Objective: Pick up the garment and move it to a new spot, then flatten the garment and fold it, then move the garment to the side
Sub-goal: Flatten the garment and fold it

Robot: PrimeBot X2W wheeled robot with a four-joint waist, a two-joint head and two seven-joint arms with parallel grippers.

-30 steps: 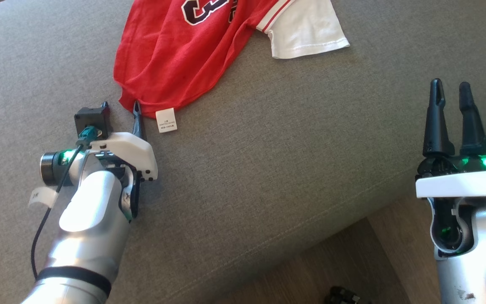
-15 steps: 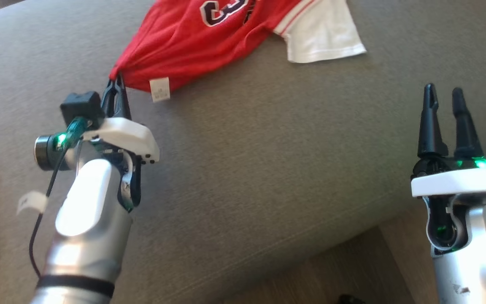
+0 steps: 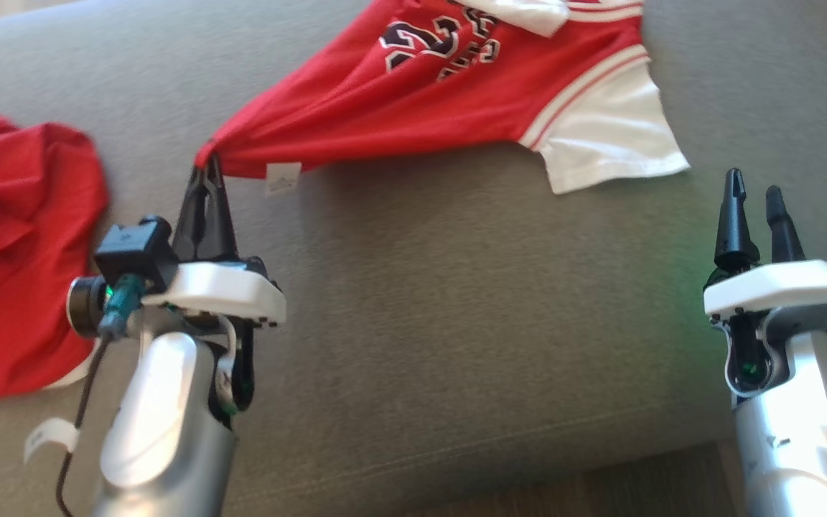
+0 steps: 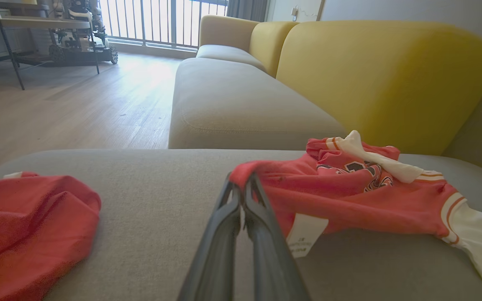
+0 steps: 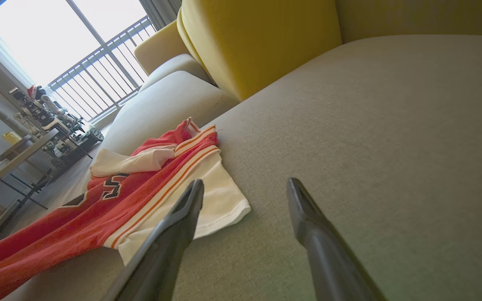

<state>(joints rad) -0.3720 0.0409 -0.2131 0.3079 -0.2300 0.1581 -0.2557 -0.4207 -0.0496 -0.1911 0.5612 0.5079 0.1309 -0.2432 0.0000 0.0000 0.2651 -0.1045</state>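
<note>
The left gripper (image 3: 206, 167) pinches the hem corner of the red jersey (image 3: 449, 115), beside a white care tag (image 3: 283, 177) with unreadable print. The jersey lies stretched on the grey sofa seat (image 3: 456, 323), before a yellow backrest (image 4: 375, 75). The right gripper (image 3: 754, 195) is parted.

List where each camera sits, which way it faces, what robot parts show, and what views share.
Head view: on the head, facing down at the sofa seat; left end effector shut on the red jersey, right end effector open.
Left wrist view: low over the seat, facing along the yellow backrest past its shut fingers.
Right wrist view: low, facing backrest and window past its open fingers.
Shared: all show the jersey; head and left wrist views show a second red garment.
</note>
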